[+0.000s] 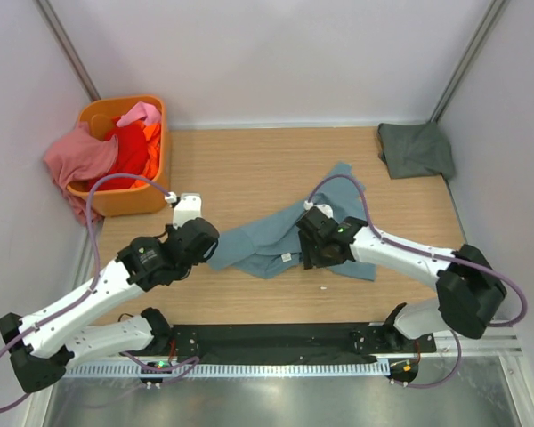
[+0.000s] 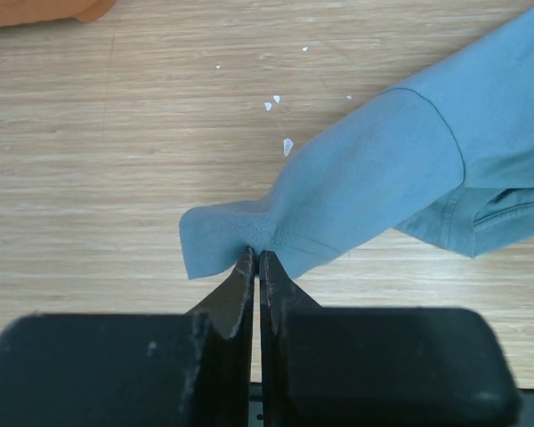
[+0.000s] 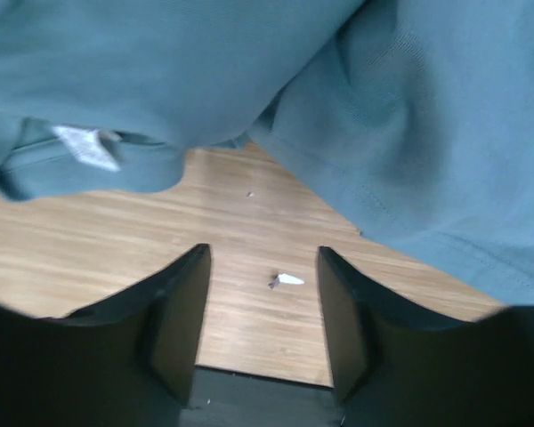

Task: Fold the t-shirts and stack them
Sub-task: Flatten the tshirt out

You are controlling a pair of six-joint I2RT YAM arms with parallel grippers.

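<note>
- Centrally, the blue-teal t-shirt (image 1: 271, 247) lies crumpled and unfolded on the wooden table (image 1: 249, 160), spread between the two arms
- The left gripper (image 2: 255, 258) has its fingers pressed together on the hem of one sleeve, and the cloth bunches into small puckers right at the tips
- That sleeve runs away from the left gripper up to the right in the left wrist view, sloping down from the raised fingers to the rest of the shirt
- The right gripper (image 3: 262, 253) stands with its jaws spread; only bare wood and a small white scrap (image 3: 289, 279) show between them
- The shirt's folds sit just beyond the right fingertips, and its white label (image 3: 87, 147) shows at the collar on the left of the right wrist view; whether the fingertips touch the cloth is hard to tell from here
- A few more white flecks (image 2: 287, 146) dot the table beside the sleeve
- The dark grey-green t-shirt (image 1: 416, 149) lies bunched in the far right corner, well apart from the arms
- The orange basket (image 1: 116, 200) stands in the far left corner holding the red t-shirt (image 1: 129, 147) and the orange t-shirt (image 1: 151, 138)
- The pink t-shirt (image 1: 80, 156) hangs over the basket's left rim
</note>
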